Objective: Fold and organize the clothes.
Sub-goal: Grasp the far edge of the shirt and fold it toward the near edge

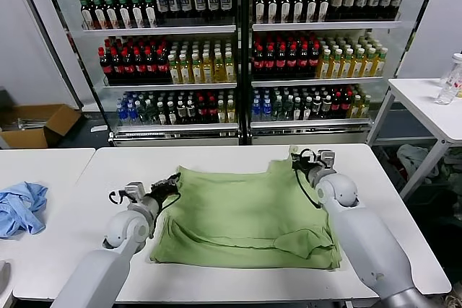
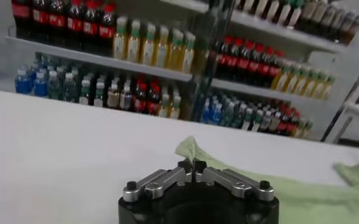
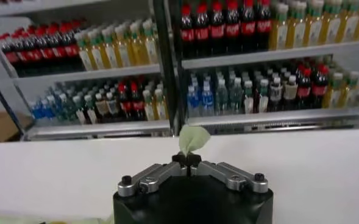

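Nearest you, the soft light green polo shirt (image 1: 245,214) lies spread on the white table (image 1: 404,250), its near hem just inside the front edge and a loose fold of sleeve bunched at the near right corner. Both arms reach across it to the far side. Your left gripper (image 1: 172,182) is pinched tight on the shirt's far left corner; the left wrist view shows the fingertips (image 2: 191,166) met on a small peak of green cloth. Your right gripper (image 1: 302,163) is likewise clamped on the far right corner, with a leaf of fabric standing up between its closed tips in the right wrist view.

This looks like the start of a fold with both far corners in hand. Lift the two corners together and level, so the far edge stays straight and taut between them, and bring it towards the near hem without dragging the bunched sleeve further out of line. If one pinch seems thin, and the right one holds only a small tip, move slowly.

You have bare table beyond the shirt and to either side. The crumpled blue cloth (image 1: 20,207) on the neighbouring table at your left is well apart. Farther off, the glass-fronted bottle cooler (image 1: 238,48) stands behind the table, out of reach.
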Controlling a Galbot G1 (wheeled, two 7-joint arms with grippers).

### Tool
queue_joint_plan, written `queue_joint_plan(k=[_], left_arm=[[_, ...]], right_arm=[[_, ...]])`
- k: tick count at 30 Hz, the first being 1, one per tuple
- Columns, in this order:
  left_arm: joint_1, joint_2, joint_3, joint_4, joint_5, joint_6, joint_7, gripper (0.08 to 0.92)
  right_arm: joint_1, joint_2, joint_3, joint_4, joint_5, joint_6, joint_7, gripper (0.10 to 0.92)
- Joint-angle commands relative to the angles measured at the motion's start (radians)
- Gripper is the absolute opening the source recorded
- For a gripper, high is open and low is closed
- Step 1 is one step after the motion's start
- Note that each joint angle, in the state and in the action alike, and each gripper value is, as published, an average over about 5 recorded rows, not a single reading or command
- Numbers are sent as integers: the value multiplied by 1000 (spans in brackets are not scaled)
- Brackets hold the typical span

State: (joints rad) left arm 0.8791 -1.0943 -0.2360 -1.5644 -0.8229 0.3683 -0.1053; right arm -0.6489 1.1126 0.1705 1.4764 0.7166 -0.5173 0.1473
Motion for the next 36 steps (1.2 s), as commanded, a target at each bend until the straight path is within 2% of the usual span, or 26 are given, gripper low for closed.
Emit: queue_joint_plan(k=[1, 13, 18, 22, 24, 30, 36], left_arm=[[110, 30, -52, -183, -75, -26, 3, 84], [331, 69, -134, -384, -36, 17, -3, 84], [405, 80, -155, -418, -1, 41, -2, 84], [427, 79, -150, -413, 55, 61, 3, 92], [433, 72, -138, -408, 100, 63, 5, 124], [472, 34, -107, -423, 267, 30, -16, 285], [506, -22, -99, -418, 405, -22, -126, 467]], right_arm=[[-236, -99, 114, 349, 16, -1, 19, 107], [-629, -100, 367, 616, 3, -32, 45, 107], [-743, -71, 403, 660, -34, -52, 53, 107], [-772, -48, 378, 645, -119, -61, 56, 112], [-775, -36, 357, 638, -166, -61, 57, 129], [-806, -24, 335, 666, -234, -40, 51, 285], [-826, -29, 353, 676, -224, -20, 49, 458]])
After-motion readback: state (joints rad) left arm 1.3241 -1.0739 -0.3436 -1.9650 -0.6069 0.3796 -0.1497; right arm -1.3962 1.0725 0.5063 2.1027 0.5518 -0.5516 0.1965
